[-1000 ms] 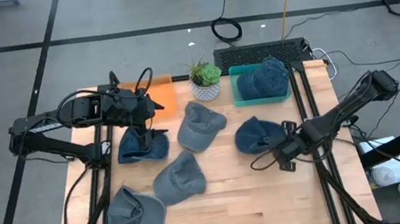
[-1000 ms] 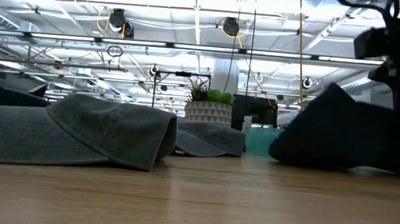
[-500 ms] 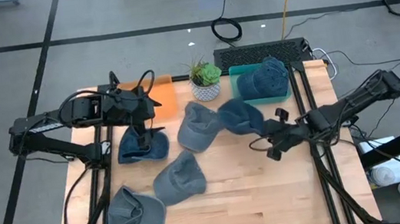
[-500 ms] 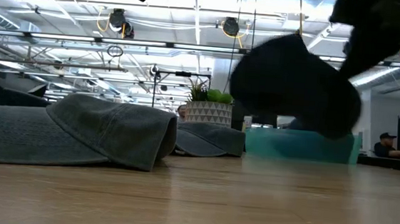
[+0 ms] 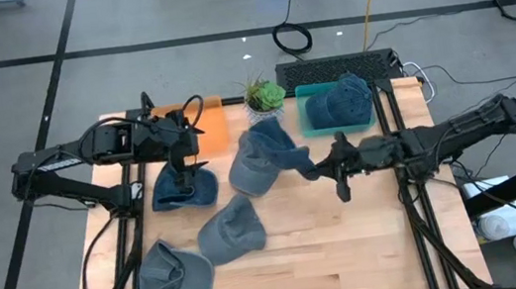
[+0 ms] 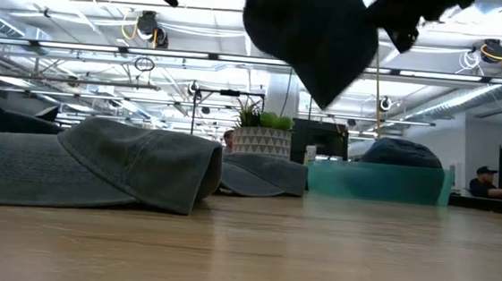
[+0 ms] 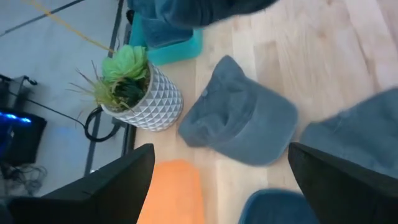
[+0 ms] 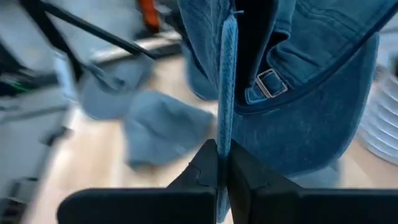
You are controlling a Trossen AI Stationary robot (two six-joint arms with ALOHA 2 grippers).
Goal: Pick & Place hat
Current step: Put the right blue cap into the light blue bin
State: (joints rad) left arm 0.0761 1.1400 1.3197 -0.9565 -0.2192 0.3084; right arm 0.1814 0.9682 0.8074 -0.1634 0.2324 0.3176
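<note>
So the right tool [image 5: 319,168] is clamped tight on a dark blue hat [image 5: 278,148], pinching just a thin fold of the back strap by the little buckle, which is why the rest of the hat dangles loose under it instead of sitting flat. The low view shows it hanging well clear of the surface [image 5: 351,242], so it won't drag across the grey caps lying around. My guess is it's headed for a bin: there's a teal bin [image 5: 313,125] at the back that already has a hat in it, and an orange bin [image 5: 209,123] on the other side of the potted plant [image 5: 265,104]; can't say which from here. The left tool [image 5: 183,179] is spread wide and holding nothing, parked above another blue hat [image 5: 184,187] near the orange bin, probably lined up for its own grab. Three grey caps [image 5: 224,231] are spread over the middle and front of the surface, apparently waiting their turn.
</note>
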